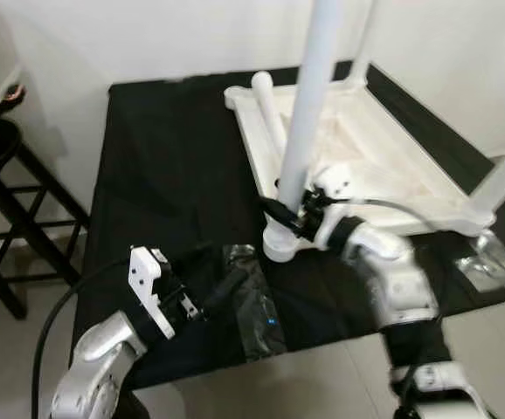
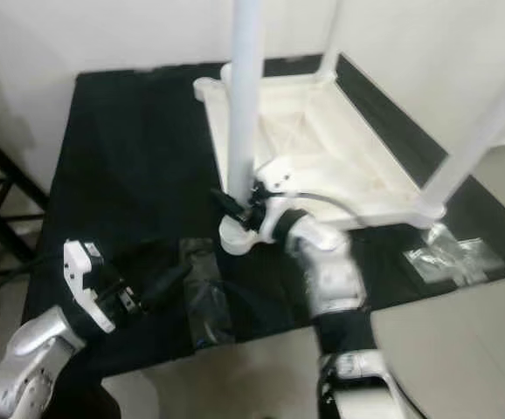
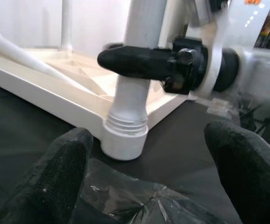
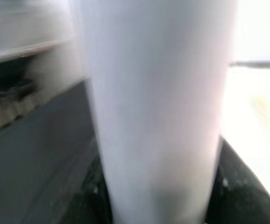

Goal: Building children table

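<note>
The white tabletop [image 1: 392, 166] is lying upside down at one o'clock, its near-corner leg [image 1: 309, 122] standing upright.

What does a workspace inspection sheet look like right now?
Surface: black mat over pale floor.
Job's things: white tabletop lies upside down; near leg stands upright in its corner socket; one loose leg lies on it; more legs stand at other corners.
Clutter: clear bag by the left hand; more bags at right.
Hands: right hand shut on the near leg, low; left hand open, over the mat.
Cables: black cable along left arm.
Surroundings: white wall, dark stool at left.
</note>
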Robot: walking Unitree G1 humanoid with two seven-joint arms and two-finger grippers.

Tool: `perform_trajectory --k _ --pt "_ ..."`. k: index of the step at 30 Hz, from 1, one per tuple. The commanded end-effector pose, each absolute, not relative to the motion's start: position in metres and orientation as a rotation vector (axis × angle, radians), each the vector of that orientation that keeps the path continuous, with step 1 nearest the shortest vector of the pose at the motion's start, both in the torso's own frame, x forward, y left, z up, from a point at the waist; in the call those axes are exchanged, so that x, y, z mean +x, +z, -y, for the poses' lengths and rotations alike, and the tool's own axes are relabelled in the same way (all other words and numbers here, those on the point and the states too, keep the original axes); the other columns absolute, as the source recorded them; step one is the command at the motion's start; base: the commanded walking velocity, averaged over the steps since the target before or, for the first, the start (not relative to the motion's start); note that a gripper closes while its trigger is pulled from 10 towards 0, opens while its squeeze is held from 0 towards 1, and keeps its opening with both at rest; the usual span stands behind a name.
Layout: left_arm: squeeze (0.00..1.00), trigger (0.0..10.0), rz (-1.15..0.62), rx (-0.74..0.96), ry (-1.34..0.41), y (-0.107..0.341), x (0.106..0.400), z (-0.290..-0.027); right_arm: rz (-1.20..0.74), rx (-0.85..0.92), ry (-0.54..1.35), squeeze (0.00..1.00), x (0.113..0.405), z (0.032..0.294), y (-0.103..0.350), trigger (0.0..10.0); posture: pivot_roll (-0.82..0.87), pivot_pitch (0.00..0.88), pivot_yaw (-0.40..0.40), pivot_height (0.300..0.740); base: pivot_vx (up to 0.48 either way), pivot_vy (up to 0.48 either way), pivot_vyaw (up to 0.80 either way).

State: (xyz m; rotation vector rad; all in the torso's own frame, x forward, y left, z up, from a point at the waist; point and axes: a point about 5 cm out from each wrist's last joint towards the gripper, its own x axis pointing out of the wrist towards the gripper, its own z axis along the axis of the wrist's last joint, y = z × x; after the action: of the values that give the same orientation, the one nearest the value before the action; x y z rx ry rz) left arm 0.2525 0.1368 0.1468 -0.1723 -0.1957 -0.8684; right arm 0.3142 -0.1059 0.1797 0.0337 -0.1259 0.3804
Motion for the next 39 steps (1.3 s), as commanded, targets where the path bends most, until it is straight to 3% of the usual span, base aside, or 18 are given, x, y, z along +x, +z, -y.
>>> perform_trajectory --k 1,6,12,13,14,20,23,25,32,36,37,38,39 --pt "0.0 10.0 0.18 -0.167 -0.867 0.145 0.253 -0.14 -0.084 0.008 0.429 0.0 0.297 0.089 0.138 0.0 -0.08 0.189 0.018 0.74 0.0 0.0 0.0" --pt "0.0 10.0 0.174 -0.166 -0.868 0.144 0.254 -0.141 -0.004 0.015 0.447 0.0 0.313 0.096 0.157 0.0 -0.09 0.183 0.024 0.74 0.0 0.0 0.0" --pt "0.0 10.0 0.172 -0.173 -0.867 0.143 0.254 -0.141 -0.058 0.014 0.379 0.0 0.315 0.105 0.148 0.0 -0.09 0.176 0.018 0.74 0.0 0.0 0.0" --pt "0.0 10.0 0.177 -0.173 -0.856 0.144 0.256 -0.141 -0.062 0.013 0.407 0.02 0.313 0.102 0.147 10.0 -0.08 0.173 0.013 0.74 0.0 0.0 0.0" --pt "0.0 10.0 0.18 -0.173 -0.849 0.144 0.257 -0.141 -0.058 0.021 0.43 1.0 0.309 0.098 0.151 10.0 -0.07 0.173 0.012 0.74 0.0 0.0 0.0" --pt "0.0 10.0 0.18 -0.173 -0.85 0.144 0.257 -0.14 0.038 0.031 0.601 1.0 0.309 0.09 0.179 10.0 -0.08 0.173 0.01 0.74 0.0 0.0 0.0" --pt "0.0 10.0 0.182 -0.176 -0.853 0.144 0.257 -0.139 0.121 -0.062 0.843 1.0 0.319 0.098 0.21 10.0 -0.08 0.172 0.006 0.74 0.0 0.0 0.0" --pt "0.0 10.0 0.183 -0.177 -0.853 0.144 0.257 -0.138 0.136 -0.128 0.949 0.0 0.324 0.102 0.218 10.0 -0.08 0.169 0.001 0.74 0.0 0.0 0.0" --pt "0.0 10.0 0.188 -0.175 -0.845 0.144 0.257 -0.138 0.066 -0.27 1.168 0.0 0.346 0.116 0.227 10.0 -0.06 0.163 -0.004 0.74 0.0 0.0 0.0" --pt "0.0 10.0 0.187 -0.173 -0.844 0.144 0.257 -0.138 0.043 -0.224 1.214 0.0 0.357 0.119 0.233 10.0 -0.05 0.164 -0.004 0.74 0.0 0.0 0.0" --pt "0.0 10.0 0.186 -0.172 -0.844 0.144 0.256 -0.138 0.035 -0.215 1.227 0.0 0.358 0.119 0.233 1.8 -0.05 0.164 -0.004 0.74 0.0 0.0 0.0" --pt "0.0 10.0 0.186 -0.171 -0.845 0.144 0.256 -0.138 0.02 -0.214 1.24 0.0 0.36 0.121 0.233 0.0 -0.05 0.166 -0.005 0.74 0.0 0.0 0.0" --pt "0.0 10.0 0.185 -0.171 -0.845 0.144 0.256 -0.138 0.009 -0.22 1.248 0.0 0.361 0.124 0.232 0.0 -0.05 0.167 -0.006 0.74 0.0 0.0 0.0"
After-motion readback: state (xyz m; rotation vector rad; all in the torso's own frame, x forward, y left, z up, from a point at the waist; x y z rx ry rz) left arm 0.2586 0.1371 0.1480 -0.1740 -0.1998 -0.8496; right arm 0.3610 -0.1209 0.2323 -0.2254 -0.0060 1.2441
